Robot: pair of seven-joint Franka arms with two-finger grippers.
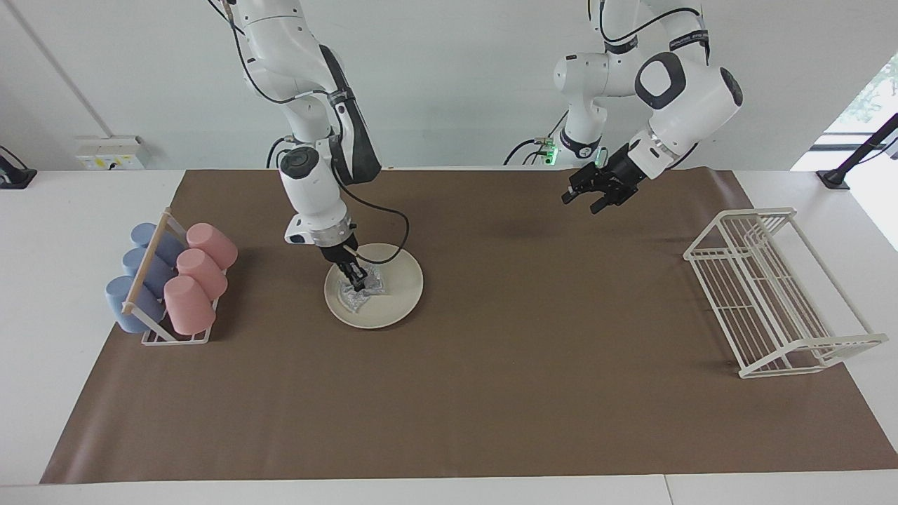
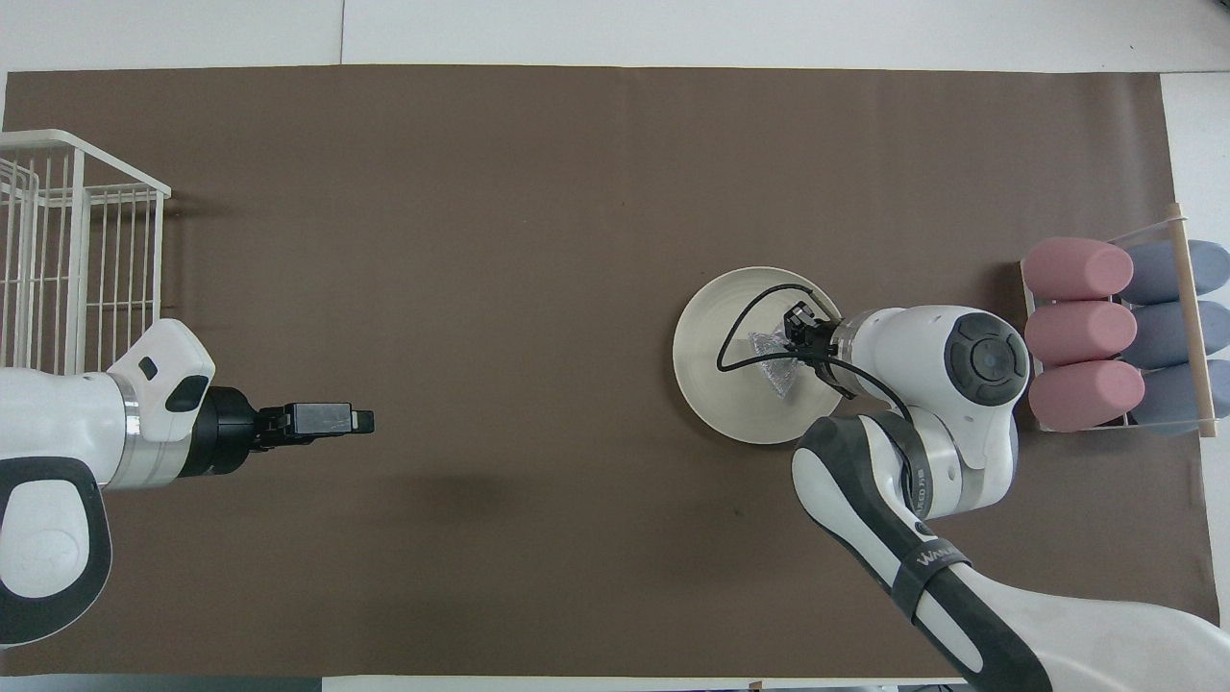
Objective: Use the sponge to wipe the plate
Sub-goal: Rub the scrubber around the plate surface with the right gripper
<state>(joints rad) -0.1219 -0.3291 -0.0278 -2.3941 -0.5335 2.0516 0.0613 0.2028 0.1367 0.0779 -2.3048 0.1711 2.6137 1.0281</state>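
The cream-white plate [image 1: 393, 298] [image 2: 721, 384] lies flat on the brown mat. My right gripper [image 1: 358, 280] [image 2: 796, 332] is shut on the silvery sponge [image 1: 359, 294] [image 2: 774, 358] and presses it onto the plate, on the half toward the cup rack. The crumpled sponge spreads out under the fingertips. A black cable loops from the wrist over the plate. Over bare mat toward the wire rack's end, my left gripper [image 1: 600, 196] [image 2: 357, 421] hangs in the air, open and holding nothing.
A rack [image 1: 151, 330] [image 2: 1184, 288] of pink and blue cups on their sides stands at the right arm's end of the mat. A white wire dish rack [image 1: 772, 294] [image 2: 67, 279] stands at the left arm's end.
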